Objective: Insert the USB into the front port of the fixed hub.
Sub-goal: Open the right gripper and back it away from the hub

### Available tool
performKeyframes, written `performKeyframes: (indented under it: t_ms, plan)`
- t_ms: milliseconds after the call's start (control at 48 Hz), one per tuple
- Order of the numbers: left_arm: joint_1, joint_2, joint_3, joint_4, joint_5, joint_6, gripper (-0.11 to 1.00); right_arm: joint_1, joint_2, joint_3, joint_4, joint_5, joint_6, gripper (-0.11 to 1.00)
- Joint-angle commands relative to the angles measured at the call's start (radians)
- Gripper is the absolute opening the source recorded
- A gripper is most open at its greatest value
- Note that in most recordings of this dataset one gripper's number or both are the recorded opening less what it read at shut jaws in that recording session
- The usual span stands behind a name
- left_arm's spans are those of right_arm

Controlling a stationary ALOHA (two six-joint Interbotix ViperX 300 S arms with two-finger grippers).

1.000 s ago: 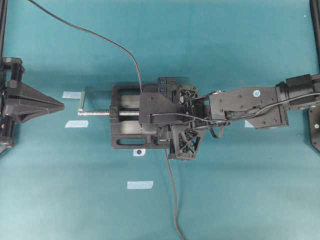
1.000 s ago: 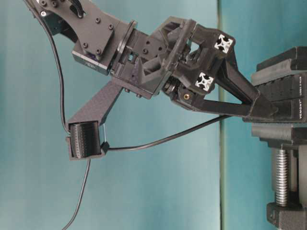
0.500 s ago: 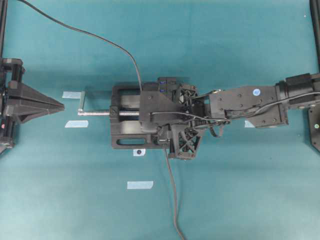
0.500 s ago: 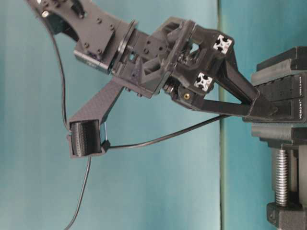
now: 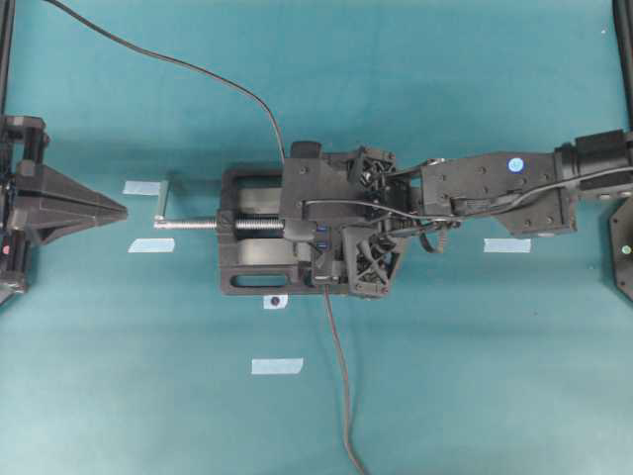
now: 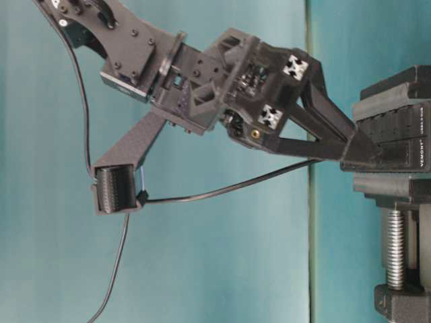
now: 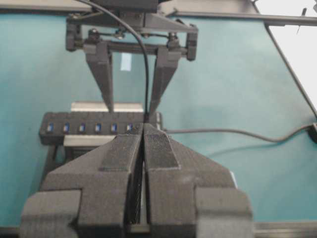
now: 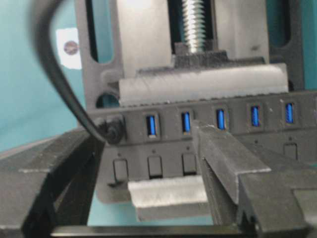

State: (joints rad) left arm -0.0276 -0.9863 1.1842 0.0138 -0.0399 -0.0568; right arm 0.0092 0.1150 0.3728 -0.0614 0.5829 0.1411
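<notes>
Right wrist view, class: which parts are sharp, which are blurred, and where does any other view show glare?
Right wrist view: the fixed hub and its blue ports are fairly sharp, while the right gripper fingers and the cable up close are blurred. Left wrist view: the top right corner is blown out white.

I see the fixed hub (image 8: 208, 144) clamped across the vise (image 5: 252, 257), the USB (image 8: 113, 130) seated in the hub's end port, my right gripper (image 8: 148, 163) straddling that end, cable (image 5: 341, 386) trailing toward the near table edge
</notes>
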Motion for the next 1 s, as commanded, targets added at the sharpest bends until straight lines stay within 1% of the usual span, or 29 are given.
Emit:
performKeyframes:
  t_ms: [0, 229, 583, 791, 979]
  plan:
    - [0.000, 0.005, -0.011, 0.002, -0.011, 0.000, 0.00, -0.005, -0.049, -0.021, -0.003, 0.003, -0.002, 0.70]
    - [0.000, 0.002, -0.006, 0.002, -0.011, -0.002, 0.00, 0.002, -0.087, -0.006, -0.002, 0.002, -0.006, 0.71]
    - [0.000, -0.006, 0.003, 0.002, -0.009, -0.003, 0.00, 0.020, -0.176, 0.074, 0.003, 0.006, -0.002, 0.71]
    - [0.006, -0.020, 0.023, 0.002, -0.009, -0.054, 0.00, 0.025, -0.213, 0.107, 0.006, 0.038, 0.002, 0.70]
    - [0.006, -0.028, 0.026, 0.002, 0.038, -0.057, 0.00, 0.026, -0.241, 0.127, 0.008, 0.037, 0.000, 0.70]
